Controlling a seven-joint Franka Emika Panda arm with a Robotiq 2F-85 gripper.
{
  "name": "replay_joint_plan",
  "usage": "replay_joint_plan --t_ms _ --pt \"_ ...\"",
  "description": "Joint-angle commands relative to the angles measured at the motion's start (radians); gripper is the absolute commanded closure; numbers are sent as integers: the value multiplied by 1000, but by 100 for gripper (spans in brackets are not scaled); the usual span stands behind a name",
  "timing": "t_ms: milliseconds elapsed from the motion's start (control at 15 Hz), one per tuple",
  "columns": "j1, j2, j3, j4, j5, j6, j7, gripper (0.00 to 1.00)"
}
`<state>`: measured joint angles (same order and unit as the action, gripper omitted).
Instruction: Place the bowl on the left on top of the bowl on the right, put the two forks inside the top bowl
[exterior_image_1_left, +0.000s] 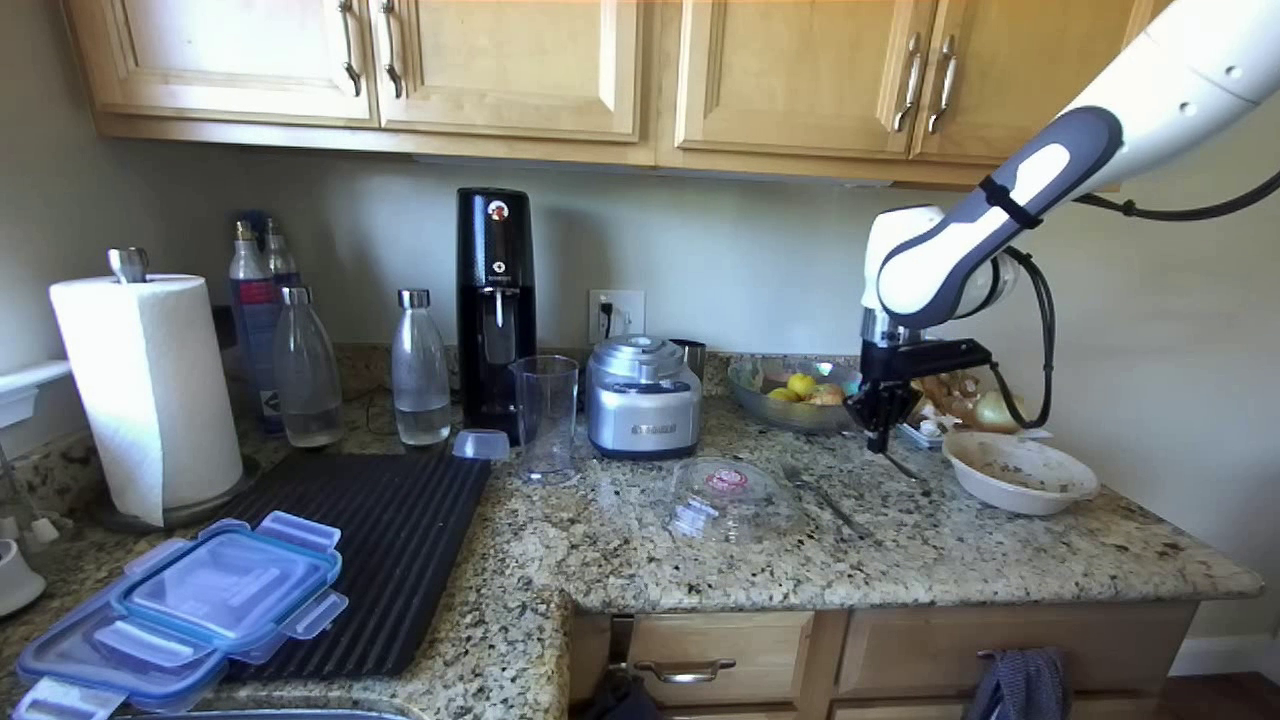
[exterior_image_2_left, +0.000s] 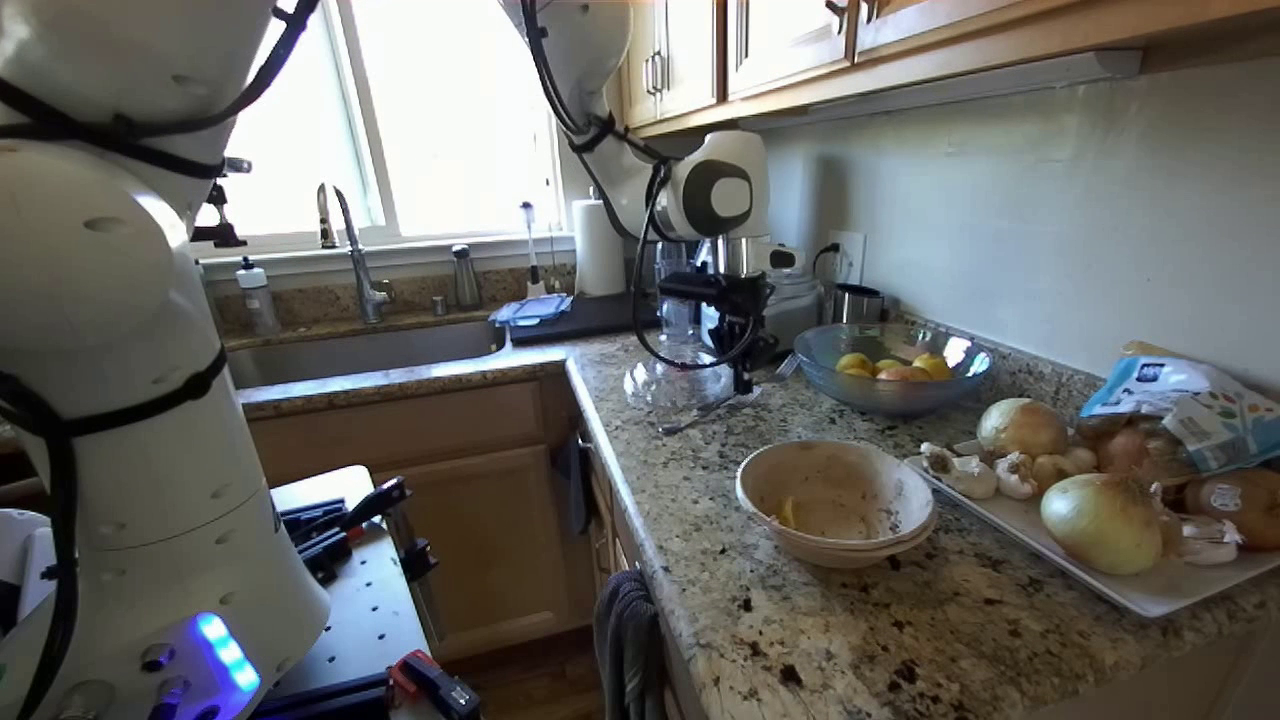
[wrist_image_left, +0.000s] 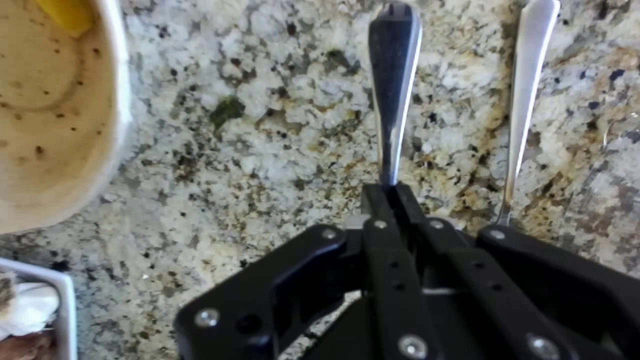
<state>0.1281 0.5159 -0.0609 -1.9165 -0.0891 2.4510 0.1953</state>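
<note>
Pinching fork (wrist_image_left: 395, 85), gripper (wrist_image_left: 391, 192) near stacked bowls (exterior_image_2_left: 840, 543) (wrist view: one)

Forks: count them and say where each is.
2. One fork is gripped in the claw; the other fork lies on the counter, right of it in the wrist view. Their tines don't show there; more forks may be hidden.

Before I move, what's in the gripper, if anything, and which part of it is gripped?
A fork: the gripper is shut on it at the narrow neck, with the wider handle end sticking out. Its tines are hidden in the wrist view.
</note>
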Motion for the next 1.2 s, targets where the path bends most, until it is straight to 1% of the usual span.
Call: replay_joint_plan --t_ms 0,200,400,600,800,1133 --pt "15 -138 -53 -113 -58 -60 98 93" --pt "9 -199 -88 -143 -113 -153 185 93" --pt "-9 -239 -105 -156 -148 -264 267 93" --pt "-39 -246 -106 -154 -127 -366 310 93" --pt "-74 -224 -105 -142 -89 -432 334 93" --pt "-133 -162 -113 -108 -16 -478 348 93"
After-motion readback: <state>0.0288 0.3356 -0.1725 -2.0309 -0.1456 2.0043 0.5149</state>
